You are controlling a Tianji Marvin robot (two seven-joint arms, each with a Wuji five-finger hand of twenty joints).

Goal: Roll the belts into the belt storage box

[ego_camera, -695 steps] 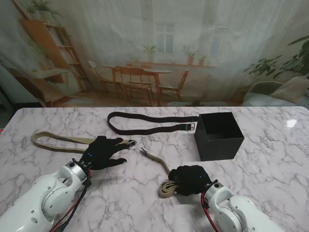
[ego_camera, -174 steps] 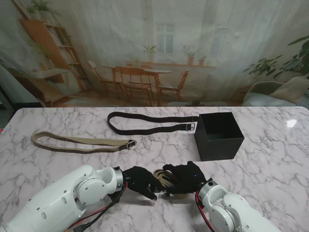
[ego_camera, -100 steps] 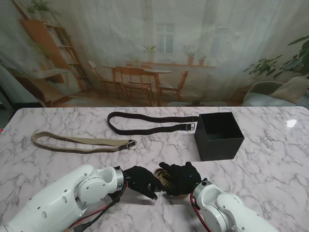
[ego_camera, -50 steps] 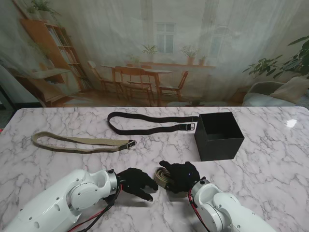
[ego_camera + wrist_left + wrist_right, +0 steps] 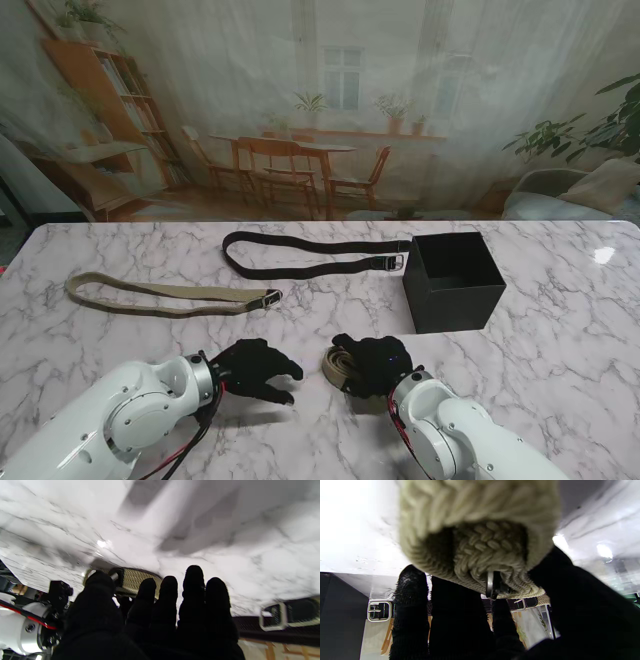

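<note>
Where the right hand [image 5: 375, 365] closes round it near the table's near edge, the rolled belt [image 5: 340, 364] is a tight coil of braided beige webbing, its weave coarse and its metal buckle [image 5: 491, 585] tucked at the core in the right wrist view. The black-gloved fingers [image 5: 408, 597] wrap the coil. The left hand [image 5: 255, 368] is moving above the table, left of it, apart, holding nothing, fingers loosely curled and spread. Farther from me, a second beige belt [image 5: 160, 294] lies flat in a long loop at left. A black belt [image 5: 310, 255] lies looped mid-table, its buckle beside the box [image 5: 455, 280], a square, open-topped black box on the marble table [image 5: 560, 330].
</note>
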